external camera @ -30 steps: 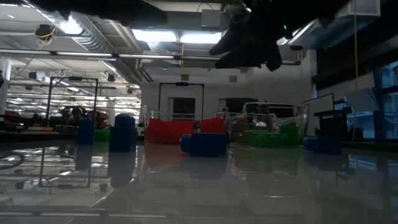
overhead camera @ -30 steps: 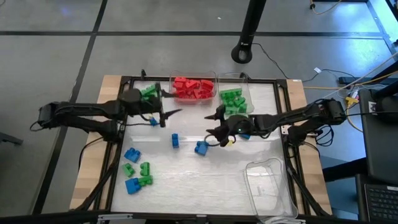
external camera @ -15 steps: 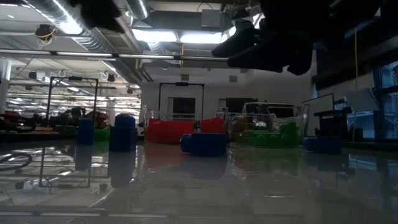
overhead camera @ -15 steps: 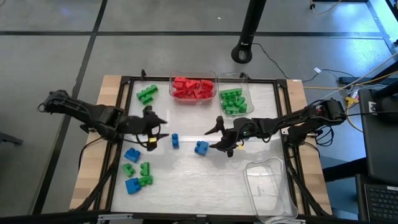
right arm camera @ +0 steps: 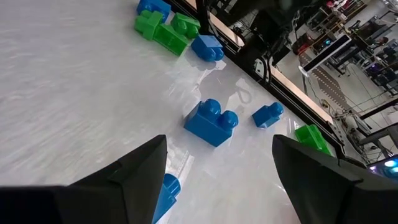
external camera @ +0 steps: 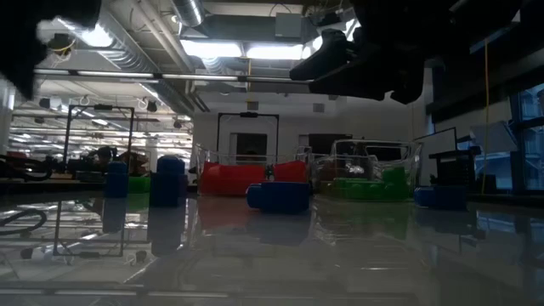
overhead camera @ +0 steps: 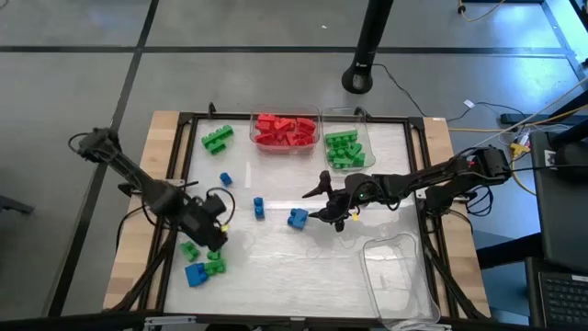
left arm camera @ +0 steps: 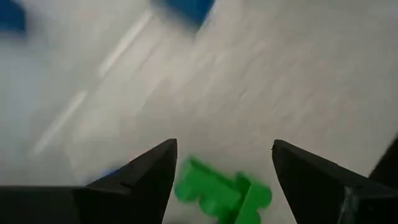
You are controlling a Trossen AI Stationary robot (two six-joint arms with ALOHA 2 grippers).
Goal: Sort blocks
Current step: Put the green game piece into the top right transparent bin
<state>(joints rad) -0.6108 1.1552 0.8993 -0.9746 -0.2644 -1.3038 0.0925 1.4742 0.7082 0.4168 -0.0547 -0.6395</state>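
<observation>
Two arms: left end effector [overhead camera: 213,232] swung from bins down to near-left cluster, open, empty, over green block [left arm camera: 221,194]. Right end effector [overhead camera: 323,204] open, empty, beside blue block [overhead camera: 297,218]. Pick imminent.

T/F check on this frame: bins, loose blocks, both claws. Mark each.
1. The red blocks sit in a bin at the table's far edge. True.
2. The clear bin at the near right holds blue blocks. False: nothing shows in it.
3. The left claw is open over a green block. True.
4. The right claw grips a blue block. False: it is open and holds nothing; a blue block lies beside it.
5. A green cluster lies loose at the far left. True.
</observation>
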